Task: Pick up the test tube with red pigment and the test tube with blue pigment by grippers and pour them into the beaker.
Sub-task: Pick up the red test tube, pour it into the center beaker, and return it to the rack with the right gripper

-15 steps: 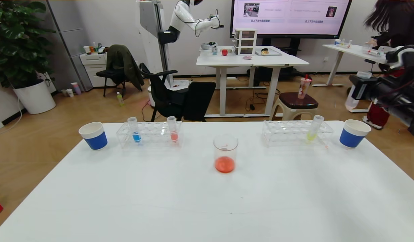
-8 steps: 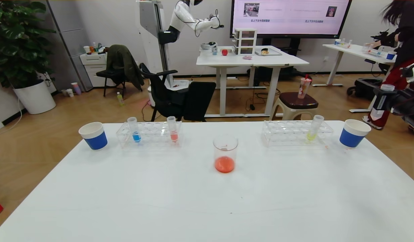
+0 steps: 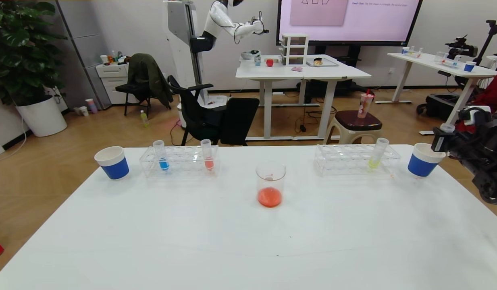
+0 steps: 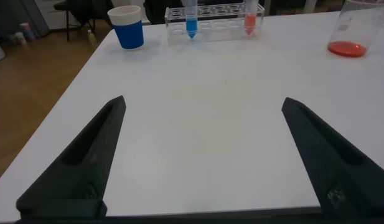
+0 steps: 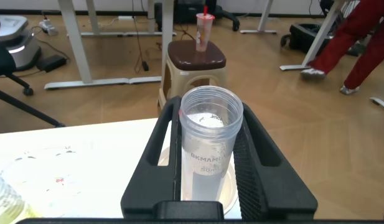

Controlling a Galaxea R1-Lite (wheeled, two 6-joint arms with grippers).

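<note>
While clamping tube (image 5: 209,140), right pincer (image 3: 443,141) descends.

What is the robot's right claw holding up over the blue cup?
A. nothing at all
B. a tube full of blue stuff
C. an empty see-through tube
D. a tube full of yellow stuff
C. The right claw is shut on a clear test tube with no colored liquid visible in it, above the right-hand blue cup; the blue tube and yellow tube stand in their racks.
</note>
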